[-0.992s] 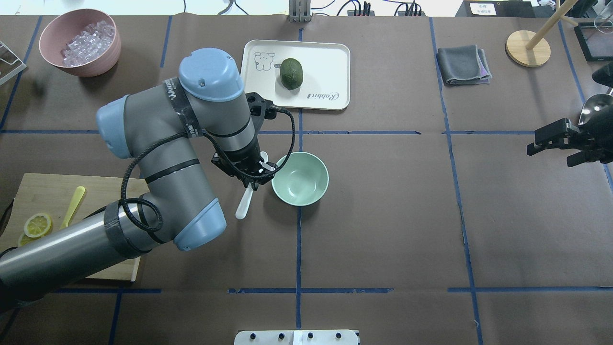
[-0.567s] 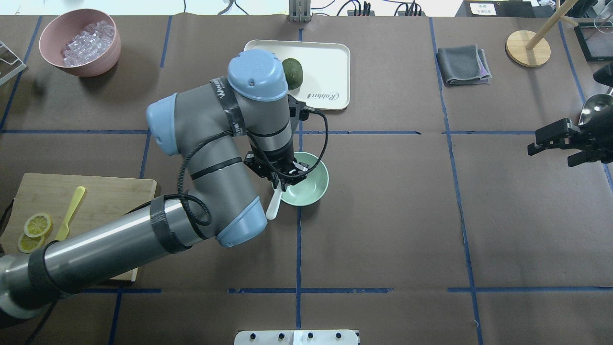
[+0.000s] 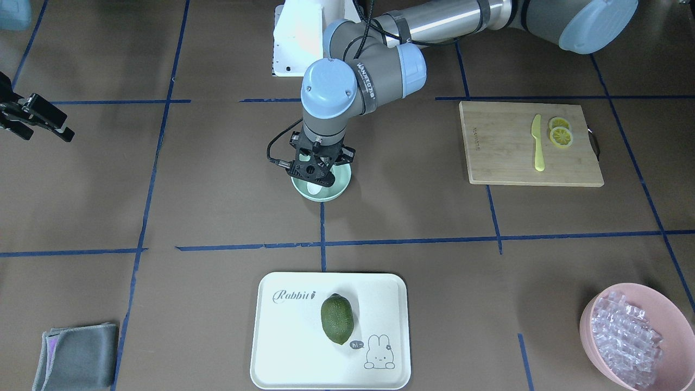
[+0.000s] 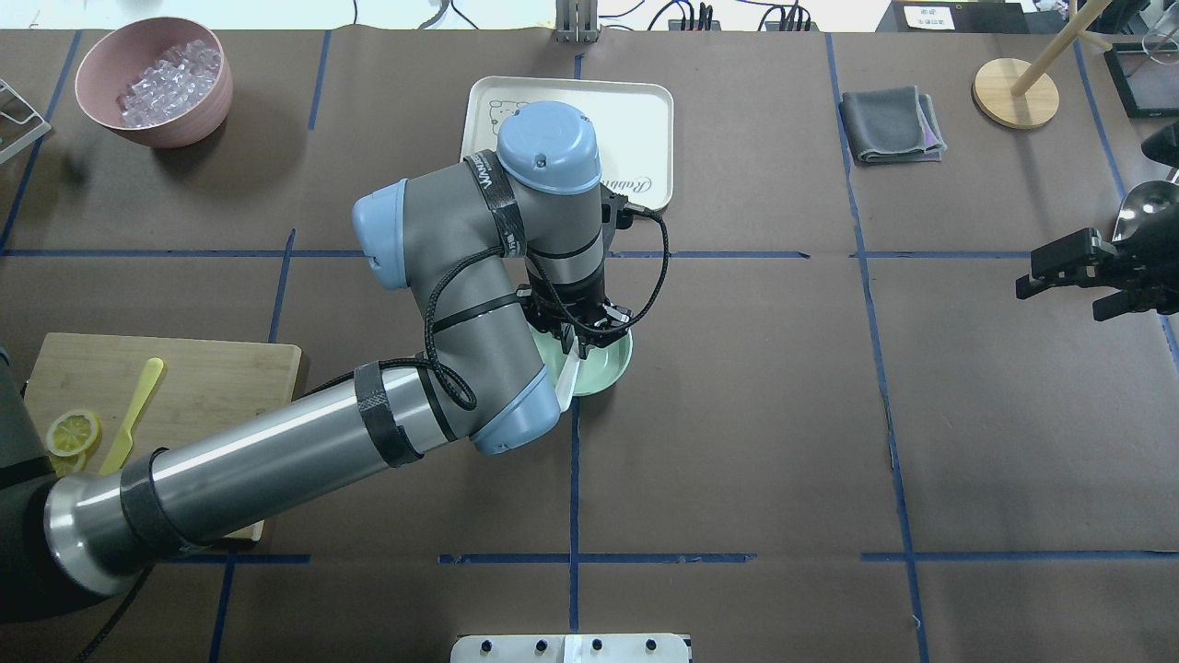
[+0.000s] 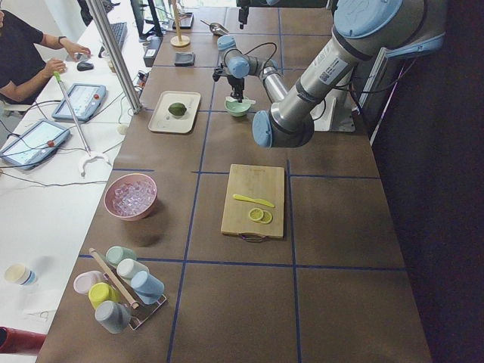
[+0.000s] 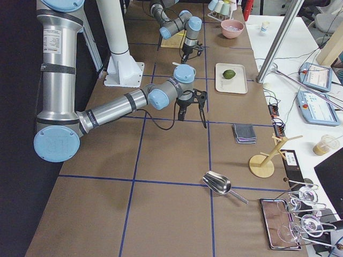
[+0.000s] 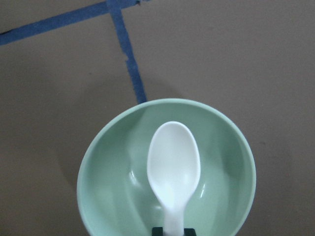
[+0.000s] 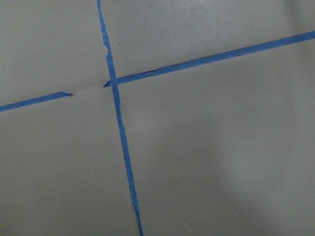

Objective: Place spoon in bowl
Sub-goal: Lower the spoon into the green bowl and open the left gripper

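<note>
Now the left gripper (image 4: 578, 348) is closed on the spoon (image 7: 173, 162) and holds it by the handle. In the left wrist view the handle runs down betw. the jaws at the bottom edge, and the oval scoop points forward. The scoop hangs over the inside of the bowl (image 7: 224, 167), approx. at its centre. Whether the scoop touches the bowl floor cannot be told from these views. In the overhead view the free end of the handle sticks out past the bowl rim on the robot's side, so the spoon looks tilted, not flat. The bowl stands upright on the table (image 4: 783, 414), on top of a blue tape line (image 7: 130, 73).

The right gripper (image 4: 1059, 296) hangs well apart at the table's right edge, jaws apart, w/ nothing in them.

On handling, as a judgement: the spoon is thin plastic, so very light and stiff enough, but smooth and prob. slippery. It can swing in the pinch if held far from its middle. The handle is the right place to hold, since the scoop is curved & gives no flat faces. The bowl looks light too, w/ a narrower base, so a push on the rim could slide or tip it. Release should be low, i.e. scoop near the floor; otherwise the long handle may lever the spoon out over the rim.
</note>
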Robot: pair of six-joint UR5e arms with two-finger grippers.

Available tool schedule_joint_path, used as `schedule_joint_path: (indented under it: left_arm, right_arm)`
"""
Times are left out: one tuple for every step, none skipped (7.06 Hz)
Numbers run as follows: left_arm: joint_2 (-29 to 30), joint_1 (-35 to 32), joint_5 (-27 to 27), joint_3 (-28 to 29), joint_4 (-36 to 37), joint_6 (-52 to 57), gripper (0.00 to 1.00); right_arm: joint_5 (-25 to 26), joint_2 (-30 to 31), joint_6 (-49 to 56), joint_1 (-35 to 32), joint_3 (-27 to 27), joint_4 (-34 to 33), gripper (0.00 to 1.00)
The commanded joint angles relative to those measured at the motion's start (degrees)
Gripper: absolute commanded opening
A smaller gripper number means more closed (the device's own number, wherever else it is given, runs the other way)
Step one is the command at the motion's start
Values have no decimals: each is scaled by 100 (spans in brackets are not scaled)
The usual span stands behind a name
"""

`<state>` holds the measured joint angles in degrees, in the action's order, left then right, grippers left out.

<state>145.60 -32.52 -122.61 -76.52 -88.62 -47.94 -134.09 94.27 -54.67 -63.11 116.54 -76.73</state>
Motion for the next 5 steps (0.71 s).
schedule_joint_path:
  left_arm:
    - [12,1,1,32,-50,4,89]
    - [3,-52,9,-38,-15,-22,100]
    - [-41,-235,-34,-230,46,-22,100]
    - [-537,-489,-122,-980,334,30,100]
    - [-1351,-796,-201,-1945,502,126,100]
  right_arm:
    - [6,-5,0,9,-8,0,100]
    - [6,-14,0,9,-8,0,100]
    - [6,-5,9,-9,-8,0,100]
    - [-3,91,209,-70,-52,0,100]
    - [-55,231,968,-375,-148,-70,100]
